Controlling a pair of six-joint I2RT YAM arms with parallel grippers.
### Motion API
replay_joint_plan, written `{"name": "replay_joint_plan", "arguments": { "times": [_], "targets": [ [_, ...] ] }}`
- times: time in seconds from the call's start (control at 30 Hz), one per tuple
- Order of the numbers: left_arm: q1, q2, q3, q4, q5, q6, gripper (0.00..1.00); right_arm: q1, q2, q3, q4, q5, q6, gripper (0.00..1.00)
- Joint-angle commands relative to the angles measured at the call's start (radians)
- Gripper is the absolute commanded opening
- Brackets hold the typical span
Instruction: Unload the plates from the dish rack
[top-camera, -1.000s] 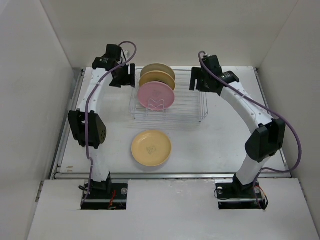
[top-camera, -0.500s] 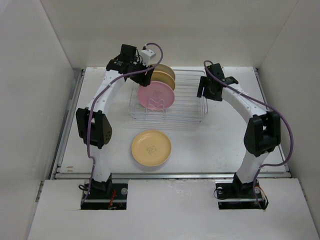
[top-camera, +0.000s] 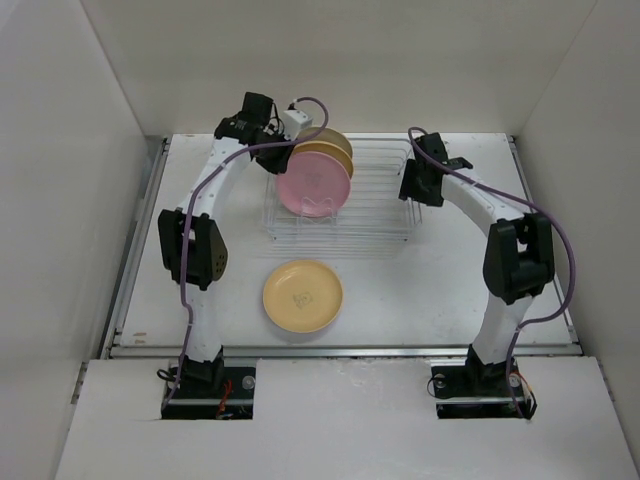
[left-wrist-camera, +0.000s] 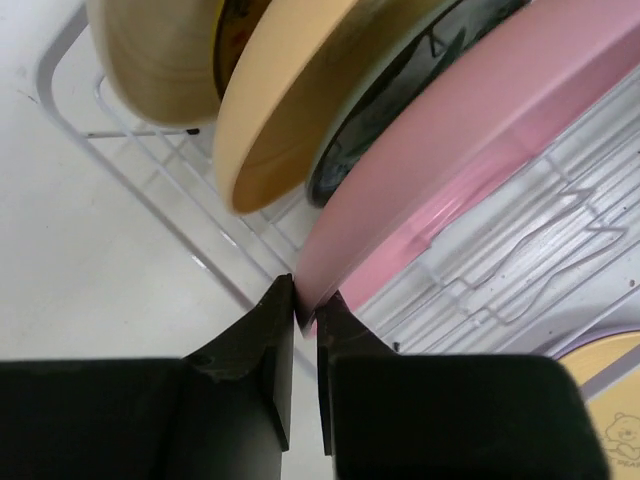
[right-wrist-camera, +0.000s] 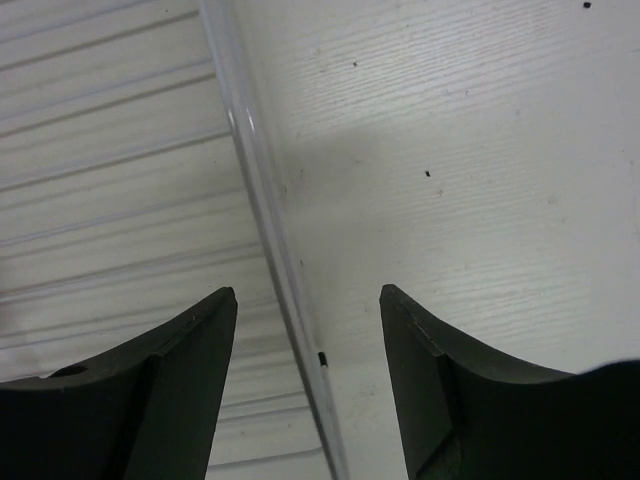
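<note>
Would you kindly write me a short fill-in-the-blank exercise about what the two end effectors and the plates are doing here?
1. The left end effector grips the rim of the front racked plate, coloured ___.
2. The right end effector straddles the side wire of the dish rack with its jaws ___.
3. The yellow plate lies flat on the ___.
Missing words: pink; open; table.
</note>
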Motion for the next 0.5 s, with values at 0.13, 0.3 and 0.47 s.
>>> {"name": "replay_joint_plan", "arguments": {
  "times": [0.13,0.3,0.47],
  "targets": [
    [-0.007,-0.085,0.039,-0.035,0.044,-0.076,0.00,0.002,-0.016,-0.042,0.077,-0.034,0.004,0.45],
    [-0.007,-0.173,0.039,0.024,0.076,-0.130,0.00,0.002,-0.027,-0.053,0.077,-0.043,0.004,0.34],
    [0.013,-0.244,0.039,0.086,0.126,-0.259,0.00,0.002,-0.036,-0.062,0.087,-0.043,0.004,0.14]
  ]
}}
